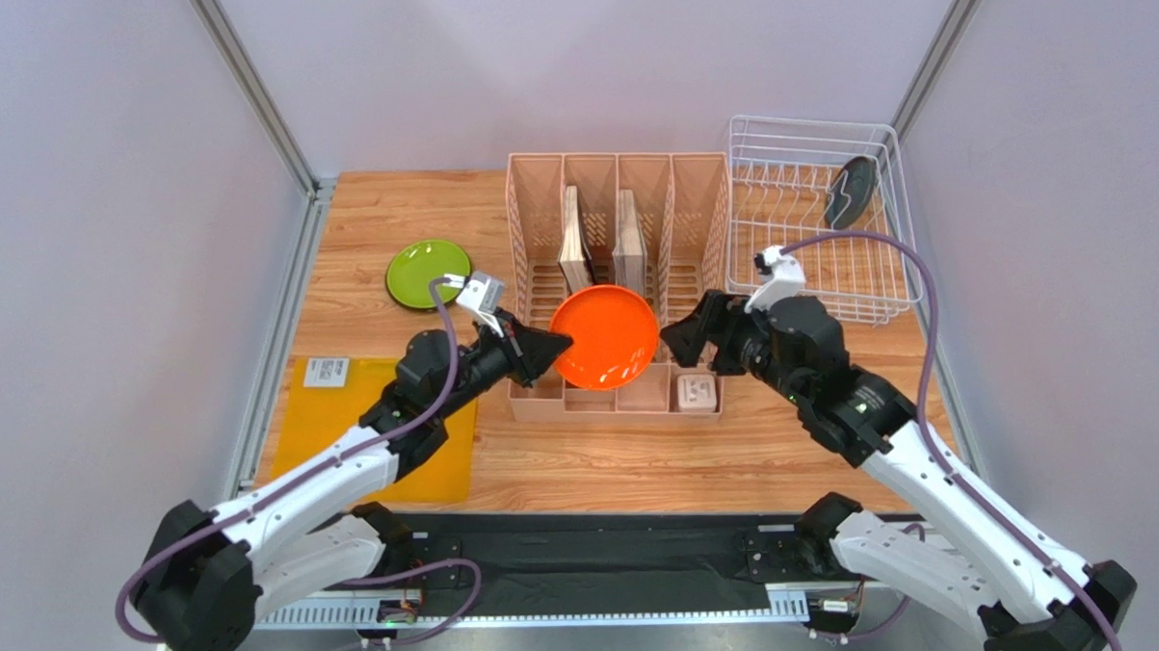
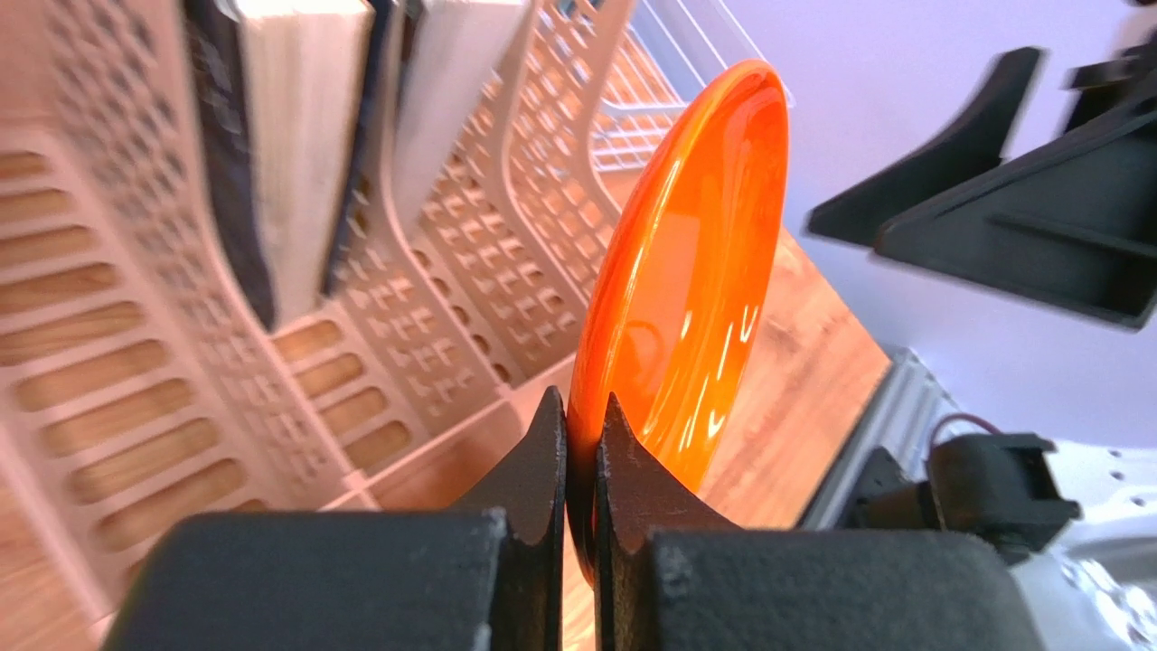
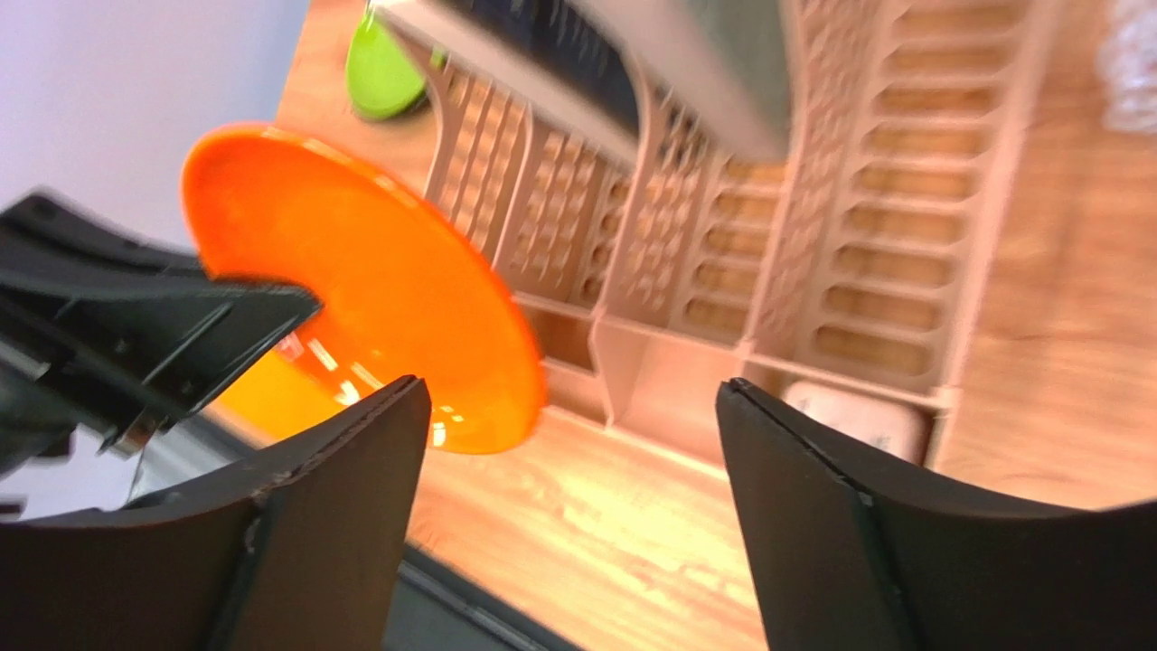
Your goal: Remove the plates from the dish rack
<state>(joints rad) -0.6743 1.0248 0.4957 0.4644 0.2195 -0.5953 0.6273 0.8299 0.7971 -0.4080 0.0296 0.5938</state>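
- Left hand (image 2: pixel 581 431): clenched on the lower rim of the orange plate (image 1: pixel 608 336), one finger on each face, as the left wrist view shows.
- Left arm: reaches from the lower left of the top view up and to the right, its wrist level with the front edge of the pink organizer (image 1: pixel 535 212).
- Orange plate: held off the bench (image 1: pixel 663 460) at the centre of the top view, tilted, over the front compartments of the pink organizer.
- Right hand (image 3: pixel 571 407): released, jaws spread wide, nothing between them. It points left at the orange plate's right edge, just beside it and not touching.
- Right arm: rises from the lower right of the top view, with the elbow bent and the forearm angled up and to the left.
- Dish rack (image 1: pixel 808 267): upper right of the top view, on the bench beside the pink organizer.
- Dark grey-teal plate (image 1: pixel 852 189): standing on edge in the dish rack's far right corner.
- Lime green plate (image 1: pixel 429 273): flat on the bench, left of the pink organizer.
- Yellow mat (image 1: pixel 314 422): flat at the left edge of the bench, partly under the left arm.
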